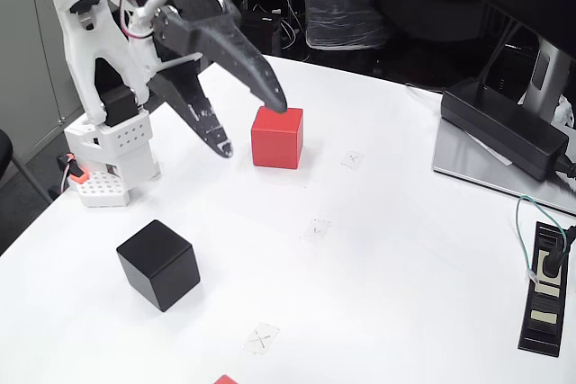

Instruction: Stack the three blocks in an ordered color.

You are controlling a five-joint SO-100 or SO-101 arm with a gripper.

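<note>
A bright red cube (277, 137) sits on the white table (405, 258) near the middle. My gripper (250, 125) hangs just left of it, open, with one black finger (261, 78) reaching over the cube's top left corner and the other finger (209, 125) lower on its left; nothing is between them. A black cube (158, 263) rests at the front left. A corner of a second red cube (226, 379) shows at the bottom edge.
A long black power brick (504, 128) lies on a monitor base at the right, and a black power strip (545, 287) near the right edge. A small white perforated block (99, 191) sits by the arm's base. Small X marks (261, 339) dot the table.
</note>
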